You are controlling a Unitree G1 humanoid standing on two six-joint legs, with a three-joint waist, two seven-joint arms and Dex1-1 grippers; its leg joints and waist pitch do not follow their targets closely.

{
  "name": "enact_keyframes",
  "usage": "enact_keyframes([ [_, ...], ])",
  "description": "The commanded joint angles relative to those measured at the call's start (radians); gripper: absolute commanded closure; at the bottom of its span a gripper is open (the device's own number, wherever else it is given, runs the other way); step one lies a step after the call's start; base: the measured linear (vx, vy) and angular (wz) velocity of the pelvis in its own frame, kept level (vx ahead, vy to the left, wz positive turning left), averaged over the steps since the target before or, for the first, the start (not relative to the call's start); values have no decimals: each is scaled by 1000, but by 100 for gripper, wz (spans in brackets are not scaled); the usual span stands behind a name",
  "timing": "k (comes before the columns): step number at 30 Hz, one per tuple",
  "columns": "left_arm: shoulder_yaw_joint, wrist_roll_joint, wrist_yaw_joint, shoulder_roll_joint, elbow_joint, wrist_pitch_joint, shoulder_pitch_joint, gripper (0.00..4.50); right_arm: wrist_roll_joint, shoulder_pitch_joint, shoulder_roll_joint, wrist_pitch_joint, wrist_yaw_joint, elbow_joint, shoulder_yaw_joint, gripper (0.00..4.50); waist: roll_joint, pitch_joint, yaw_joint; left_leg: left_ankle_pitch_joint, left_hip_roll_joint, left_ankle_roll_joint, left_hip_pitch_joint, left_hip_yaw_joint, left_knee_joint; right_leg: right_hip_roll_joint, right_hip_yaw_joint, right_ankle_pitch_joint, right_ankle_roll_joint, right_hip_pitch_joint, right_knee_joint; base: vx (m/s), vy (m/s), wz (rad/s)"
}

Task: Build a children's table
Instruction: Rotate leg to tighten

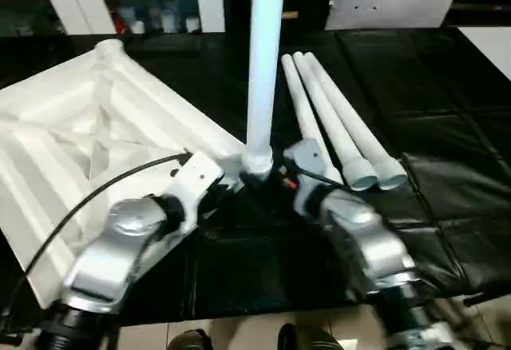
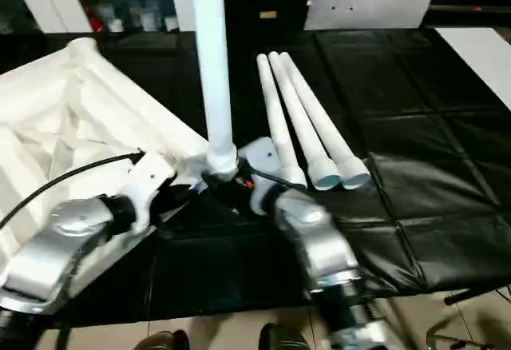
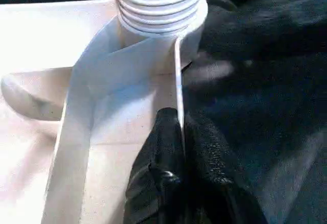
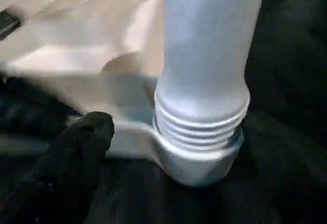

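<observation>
White plastic makes up the tabletop point(image 1: 88, 158), the biggest thing in view, lying upside down with its ribbed underside up on a black padded surface point(image 1: 431, 206). Taking its near corner socket point(image 4: 196, 157) as the landmark: one leg point(image 1: 263, 62) stands upright in that socket, its threaded end still showing several rings above the rim, so it looks only partly screwed in. Three more legs point(image 1: 339, 126) lie side by side on the black surface just right of the socket, their wide ends toward the robot. A second socket point(image 1: 108, 46) at the far corner stands empty. By my reading, the first of four legs is in place but not fully seated, and three remain.

Left of the socket, the left arm reaches in low, and the left gripper point(image 3: 176, 157) is closed, its black fingers point(image 3: 163, 142) pinching the thin rim wall of the tabletop just short of the socket, apparently steadying it. Right of the socket, the right arm angles in toward the leg's base; the right gripper point(image 1: 279, 176) stands wide open, one finger point(image 4: 84, 137) beside the socket, holding nothing.
</observation>
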Motion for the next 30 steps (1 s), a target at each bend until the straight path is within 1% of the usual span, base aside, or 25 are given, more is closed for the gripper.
enact_keyframes([
  [1,-35,-29,-125,49,43,-70,17,450,50,2,-47,-12,121,-37,11,7,7,-55,4,-63,49,124,-2,-16,-52,-83,64,-30,-238,61,-66,0,0,0],
  [2,-47,-46,-199,89,65,-135,17,450,72,-1,-87,-10,191,-45,10,7,5,-54,9,-77,47,128,-1,-17,-52,-83,64,-65,-231,62,-70,0,0,0],
  [3,-47,-46,-199,89,65,-135,17,450,72,-1,-87,-10,191,-45,10,7,6,-54,13,-85,48,130,1,-18,-54,-83,63,-86,-227,61,-72,0,0,0],
  [4,-51,-55,-227,106,75,-156,16,450,81,-3,-104,-7,217,-48,11,7,7,-52,14,-95,51,126,4,-17,-56,-83,65,-106,-226,57,-73,0,0,0],
  [5,-60,-58,-268,131,90,-187,13,450,89,-6,-126,-8,256,-51,18,7,10,-52,17,-95,54,117,8,-15,-55,-83,66,-98,-232,53,-71,0,0,0],
  [6,-73,-60,-325,168,112,-218,8,450,94,-15,-153,-12,301,-46,29,7,9,-52,19,-95,53,116,8,-16,-56,-82,65,-97,-233,54,-71,0,0,0],
  [7,-79,-59,-352,186,122,-233,5,450,96,-19,-165,-15,321,-43,34,7,8,-53,21,-98,51,116,6,-17,-57,-83,65,-104,-230,56,-69,0,0,0],
  [8,-85,-67,-407,211,142,-268,1,450,101,-28,-182,-16,358,-37,43,7,10,-53,21,-107,52,115,8,-17,-57,-83,64,-116,-231,54,-71,0,0,0],
  [10,-87,-78,-454,227,156,-282,-5,450,101,-39,-197,-23,398,-26,56,7,9,-54,22,-103,54,109,10,-15,-57,-83,66,-102,-239,54,-69,0,0,0],
  [11,-91,-80,-480,235,169,-300,-10,450,102,-45,-204,-27,420,-20,64,7,12,-55,25,-96,56,103,11,-15,-57,-85,66,-88,-246,54,-65,0,0,0],
  [12,-108,-80,-531,257,198,-332,-21,450,102,-58,-220,-38,473,-3,85,7,11,-55,25,-96,55,105,9,-16,-57,-85,66,-86,-249,54,-66,0,0,0],
  [13,-109,-80,-534,258,200,-335,-22,450,102,-59,-221,-39,476,-2,86,7,10,-58,27,-88,53,108,9,-15,-55,-85,65,-73,-251,56,-63,0,0,0],
  [15,-121,-78,-561,270,221,-361,-29,450,102,-68,-233,-48,514,9,103,7,8,-60,30,-65,54,113,8,-14,-53,-85,66,-31,-262,58,-58,0,0,0],
  [16,-126,-71,-573,272,237,-377,-36,450,100,-73,-237,-53,532,16,111,7,8,-61,33,-57,55,117,8,-14,-52,-85,66,-18,-267,59,-56,0,0,0],
  [19,-137,-62,-586,278,272,-405,-53,450,96,-90,-241,-66,559,35,125,7,6,-61,34,-57,56,119,5,-14,-52,-87,64,-18,-272,61,-54,0,0,0],
  [20,-138,-62,-587,278,275,-408,-55,450,96,-91,-241,-67,561,36,126,33,6,-61,34,-64,55,115,6,-13,-52,-87,65,-32,-270,61,-56,0,0,0],
  [22,-144,-59,-604,281,289,-425,-61,450,97,-101,-239,-69,575,45,135,42,7,-61,34,-73,57,107,6,-14,-53,-88,65,-49,-268,61,-57,0,0,0],
  [23,-145,-58,-613,280,298,-435,-65,450,97,-106,-237,-72,582,52,138,47,5,-60,34,-81,56,103,5,-14,-53,-89,65,-64,-264,62,-59,0,0,0],
  [24,-146,-57,-620,279,306,-442,-68,450,97,-111,-235,-74,587,58,141,61,6,-61,35,-81,56,101,6,-14,-53,-89,65,-67,-263,61,-59,0,0,0],
  [25,-147,-56,-627,278,315,-453,-72,450,97,-115,-232,-78,591,65,143,76,5,-61,35,-76,55,99,5,-14,-53,-88,66,-65,-263,62,-57,0,0,0],
  [26,-148,-56,-631,277,322,-458,-76,450,97,-119,-228,-78,595,70,145,76,5,-62,34,-72,55,101,6,-14,-52,-88,65,-56,-265,61,-57,0,0,0],
  [27,-149,-55,-632,275,326,-462,-79,450,96,-121,-223,-82,593,76,146,85,3,-62,34,-70,56,101,6,-14,-52,-87,65,-52,-266,61,-56,0,0,0],
  [28,-149,-55,-632,275,326,-462,-79,450,96,-121,-223,-82,593,76,146,89,4,-62,34,-67,56,102,6,-13,-52,-88,66,-49,-267,60,-55,0,0,0],
  [30,-152,-55,-633,273,335,-469,-85,450,97,-124,-216,-87,593,86,146,114,5,-64,36,-63,57,103,7,-14,-52,-88,65,-41,-268,61,-54,0,0,0],
])
